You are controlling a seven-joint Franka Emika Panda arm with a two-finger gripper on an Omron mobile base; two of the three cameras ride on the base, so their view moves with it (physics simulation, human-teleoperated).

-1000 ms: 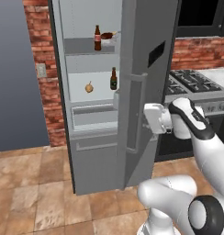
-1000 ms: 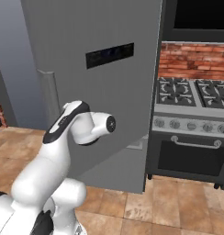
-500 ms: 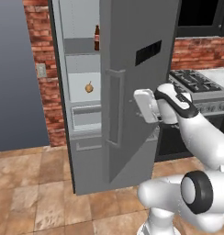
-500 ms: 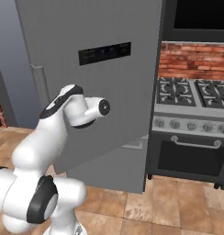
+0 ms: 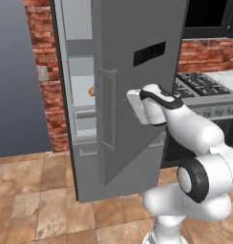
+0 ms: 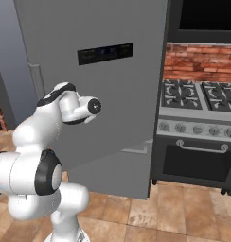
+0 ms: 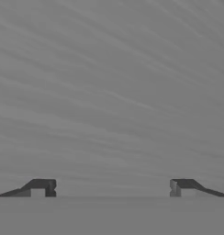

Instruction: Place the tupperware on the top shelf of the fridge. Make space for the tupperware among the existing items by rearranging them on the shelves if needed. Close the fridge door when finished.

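We see the gripper (image 7: 112, 188) with its two dark fingertips (image 7: 40, 187) spread wide and nothing between them, pressed up close to the brushed grey face of the fridge door (image 5: 137, 81). From the left base view the hand meets the door's front just below and to the left of the black display (image 5: 149, 53) — at about 7 o'clock from it. The slim vertical handle (image 5: 107, 108) sits at 9 o'clock from the hand.

The door stands partly ajar, covering most of the fridge (image 5: 82, 157) interior. Through the gap at its left edge we catch a sliver of a pale yellow onion (image 5: 91, 91) on a shelf, and below it the drawer front (image 5: 85, 121). We cannot make out the tupperware from here, nor the top shelf's contents.

Out into the room — a red brick wall (image 5: 44, 81) with a light switch (image 5: 42, 73) at 9 o'clock of the fridge, and a flat grey panel (image 5: 15, 81) beyond that. At 3 o'clock of the fridge stands a black stove (image 6: 198, 132) with gas burners and a row of knobs, brick backsplash above it. Underfoot, brown stone floor tiles (image 5: 37, 200).
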